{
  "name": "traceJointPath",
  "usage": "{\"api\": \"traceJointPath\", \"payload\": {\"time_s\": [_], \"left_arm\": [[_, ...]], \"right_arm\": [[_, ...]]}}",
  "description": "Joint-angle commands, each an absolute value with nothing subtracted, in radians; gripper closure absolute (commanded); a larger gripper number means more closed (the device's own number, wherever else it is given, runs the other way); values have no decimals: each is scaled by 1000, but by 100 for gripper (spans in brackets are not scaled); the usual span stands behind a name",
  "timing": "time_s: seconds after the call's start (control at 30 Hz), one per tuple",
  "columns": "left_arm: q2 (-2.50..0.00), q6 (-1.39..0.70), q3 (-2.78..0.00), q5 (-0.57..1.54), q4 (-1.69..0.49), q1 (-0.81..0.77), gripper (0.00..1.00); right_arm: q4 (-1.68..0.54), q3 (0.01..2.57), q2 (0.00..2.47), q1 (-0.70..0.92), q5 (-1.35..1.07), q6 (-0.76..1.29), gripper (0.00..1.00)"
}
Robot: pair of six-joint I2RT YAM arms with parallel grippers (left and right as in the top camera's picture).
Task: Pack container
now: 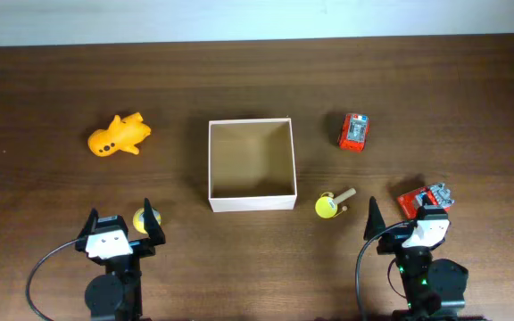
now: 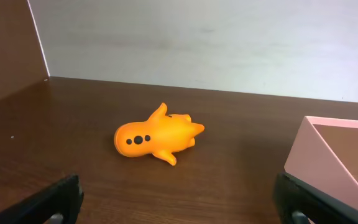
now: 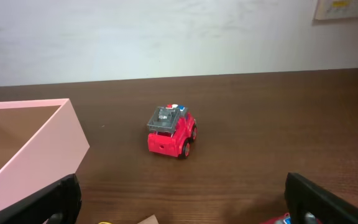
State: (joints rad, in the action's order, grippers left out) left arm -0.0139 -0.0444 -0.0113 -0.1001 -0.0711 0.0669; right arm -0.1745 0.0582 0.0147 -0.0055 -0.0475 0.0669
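The container (image 1: 251,201), a square white-walled box with a brown inside, stands empty at the table's middle; its wall shows in the left wrist view (image 2: 328,162) and the right wrist view (image 3: 36,149). An orange toy (image 1: 120,135) lies to its left, also in the left wrist view (image 2: 157,135). A red toy truck (image 1: 354,131) lies to its right, also in the right wrist view (image 3: 172,131). A yellow toy with a tan handle (image 1: 330,204) lies by the box's front right corner. My left gripper (image 1: 120,221) and right gripper (image 1: 402,221) are open and empty near the front edge.
A small yellow thing (image 1: 140,221) lies beneath the left gripper's right finger on the table. A second red toy with blue and grey parts (image 1: 422,198) lies just by the right gripper. A pale wall runs behind the table's far edge.
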Motion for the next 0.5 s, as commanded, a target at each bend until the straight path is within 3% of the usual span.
{"api": "traceJointPath", "payload": {"time_s": [0.0,0.23,0.47], "left_arm": [[-6,-29,-9,-86,-76,73,1],[-6,-29,-9,-86,-76,73,1],[-6,-29,-9,-86,-76,73,1]], "right_arm": [[-196,59,4,-1,-56,86,1],[-371,215,60,-1,-57,120,1],[-523,541,364,-1,-54,102,1]]}}
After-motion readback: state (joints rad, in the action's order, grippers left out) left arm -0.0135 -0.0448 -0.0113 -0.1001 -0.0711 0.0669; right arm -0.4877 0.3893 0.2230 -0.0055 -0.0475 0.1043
